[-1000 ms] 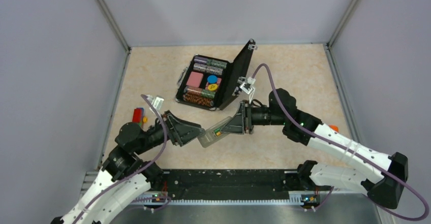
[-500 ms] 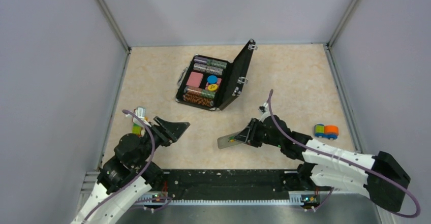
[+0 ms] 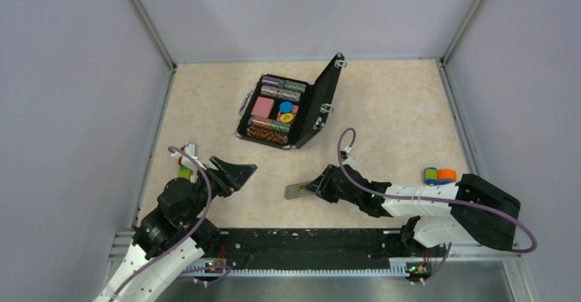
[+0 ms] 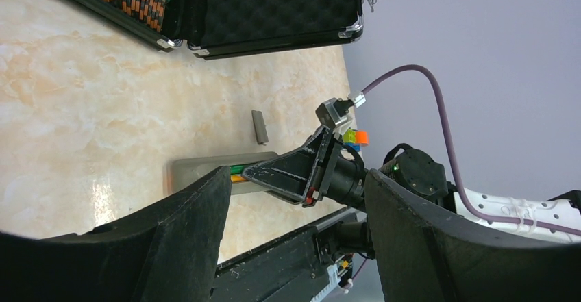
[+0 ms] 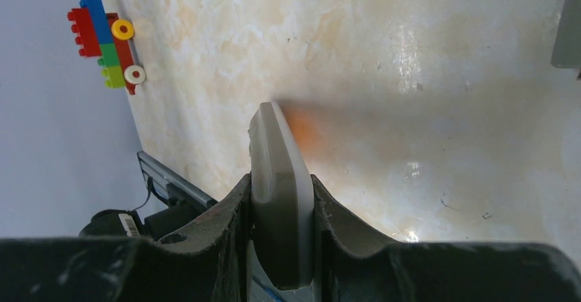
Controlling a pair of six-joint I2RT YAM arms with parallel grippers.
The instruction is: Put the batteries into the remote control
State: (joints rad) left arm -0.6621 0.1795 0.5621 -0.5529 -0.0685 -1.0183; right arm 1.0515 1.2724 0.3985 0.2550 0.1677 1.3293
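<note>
My right gripper [image 3: 316,187] is shut on the remote control [image 3: 297,192], holding it low over the table in front of the arm bases. In the right wrist view the remote [image 5: 279,179] stands edge-on, pinched between the fingers of the right gripper [image 5: 281,189]. In the left wrist view its grey back [image 4: 202,172] shows, with a green battery [image 4: 238,170] and an orange battery [image 4: 236,177] side by side in the open bay. My left gripper [image 3: 235,173] is open and empty, a short way left of the remote, and also shows in its own view [image 4: 298,179].
An open black case [image 3: 322,103] with poker chip rolls stands at the back centre. A small grey cover piece [image 4: 259,126] lies on the table beyond the remote. A block toy [image 5: 106,38] lies at the left by my left arm. A toy car [image 3: 439,175] sits at the right.
My left gripper has drawn back to the left, away from the remote. My right gripper has carried the remote down and nearer to the front edge.
</note>
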